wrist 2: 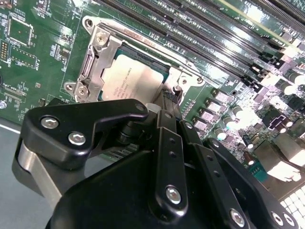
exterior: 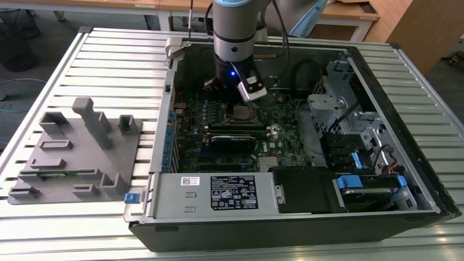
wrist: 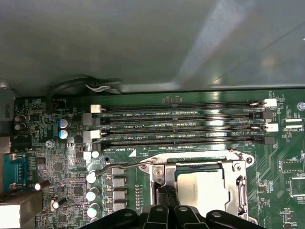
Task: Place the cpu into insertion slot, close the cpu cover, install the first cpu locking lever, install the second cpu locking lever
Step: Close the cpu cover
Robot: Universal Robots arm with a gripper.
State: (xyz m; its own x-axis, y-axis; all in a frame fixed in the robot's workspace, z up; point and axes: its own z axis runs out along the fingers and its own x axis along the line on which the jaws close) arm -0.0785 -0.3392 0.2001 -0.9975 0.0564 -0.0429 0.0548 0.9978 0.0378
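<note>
The cpu [wrist 2: 127, 78] [wrist: 205, 186], silver-grey on top, lies in the insertion slot [wrist: 238, 157] on the green board. Over it the cpu cover [wrist 2: 102, 52] [wrist: 164, 174] lies flat, and the chip shows through its window. A thin wire locking lever [wrist: 119, 167] runs along one side of the socket, its hooked end out over the board. My gripper [wrist 2: 169, 102] [wrist: 164, 193] [exterior: 242, 111] reaches down inside the open computer case. Its black fingers are shut together, with the tips at the socket's edge beside the cover.
Long black memory slots [wrist: 181, 126] [wrist 2: 200, 38] run beside the socket, and several capacitors [wrist: 93, 195] stand near the lever end. In the exterior view a power supply [exterior: 210, 193] and a drive cage [exterior: 362, 141] crowd the case. A grey fixture [exterior: 73, 152] sits on the exterior view's left.
</note>
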